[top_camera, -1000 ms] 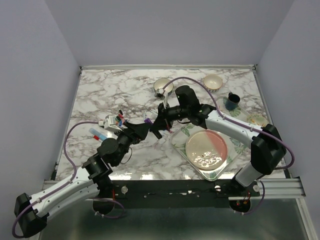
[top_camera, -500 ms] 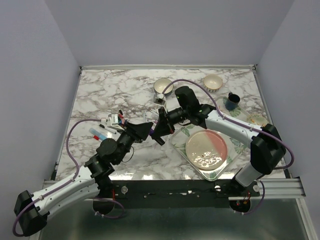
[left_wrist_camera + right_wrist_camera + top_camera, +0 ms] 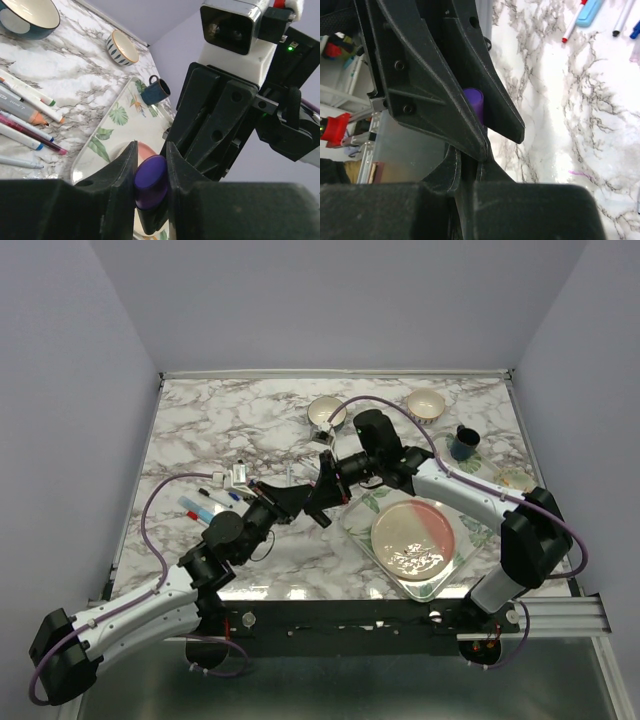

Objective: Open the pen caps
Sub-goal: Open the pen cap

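Closest to the arms' bases, the left hand (image 3: 150,151) reaches up over the middle of the surface (image 3: 200,430), its two fingers clamped tight on a purple cap (image 3: 151,181). The cap sits upright between the finger pads, its flat round end facing the left wrist camera. It is held in the air, off the surface, just left of the tray (image 3: 378,503).

The right hand (image 3: 468,162) meets it nose to nose from the far side. Its fingers are drawn almost together, with only a thin dark slit between them, right under the left hand's fingertips. I cannot tell what is pinched in that slit, if anything, because the left fingers cover the spot. From the right wrist the purple cap shows as a short cylinder wedged between the left hand's two black fingers.

To the left of the hands a scatter of pens (image 3: 205,505) lies flat on the surface, some with red or blue ends. To the right, the leaf-patterned tray carries a pink and cream plate (image 3: 413,540).

Further back stands a dark mug (image 3: 463,443), on the far end of the tray. Farthest off are two bowls, one (image 3: 326,412) behind the right arm and one (image 3: 426,403) nearer the far right corner.
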Tool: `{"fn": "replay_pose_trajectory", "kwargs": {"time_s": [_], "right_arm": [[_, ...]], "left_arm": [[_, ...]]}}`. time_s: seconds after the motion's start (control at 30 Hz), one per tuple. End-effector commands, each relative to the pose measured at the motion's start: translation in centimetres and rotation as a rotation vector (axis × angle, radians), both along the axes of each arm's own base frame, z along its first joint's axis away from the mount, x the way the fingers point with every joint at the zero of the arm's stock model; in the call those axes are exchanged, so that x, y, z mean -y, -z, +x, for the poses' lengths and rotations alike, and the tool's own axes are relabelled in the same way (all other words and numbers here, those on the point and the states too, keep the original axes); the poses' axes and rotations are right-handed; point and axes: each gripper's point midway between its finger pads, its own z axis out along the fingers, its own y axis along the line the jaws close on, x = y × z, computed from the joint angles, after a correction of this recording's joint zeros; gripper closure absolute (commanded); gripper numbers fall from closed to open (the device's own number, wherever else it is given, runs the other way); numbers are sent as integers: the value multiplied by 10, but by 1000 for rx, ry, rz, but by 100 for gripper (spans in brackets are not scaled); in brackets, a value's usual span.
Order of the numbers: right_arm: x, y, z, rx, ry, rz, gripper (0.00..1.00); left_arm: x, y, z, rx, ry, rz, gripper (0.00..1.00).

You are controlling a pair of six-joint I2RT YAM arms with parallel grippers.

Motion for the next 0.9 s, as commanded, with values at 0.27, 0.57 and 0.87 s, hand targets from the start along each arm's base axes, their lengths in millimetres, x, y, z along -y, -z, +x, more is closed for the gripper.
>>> {"fn": "replay_pose_trajectory", "kwargs": {"time_s": [0.27,0.57,0.87], "right_arm": [[3,-12,2,-127,-49,77,76],[5,-16,-7,-200,-99,94,60],[5,-23,-16,-201,-150,107,64]], "left_arm": [[-2,-28,-7,91,21,-77,100],[-14,-44,-1,143,-35,-76,100],[-14,-46,7,143,-50,-73,100]]}}
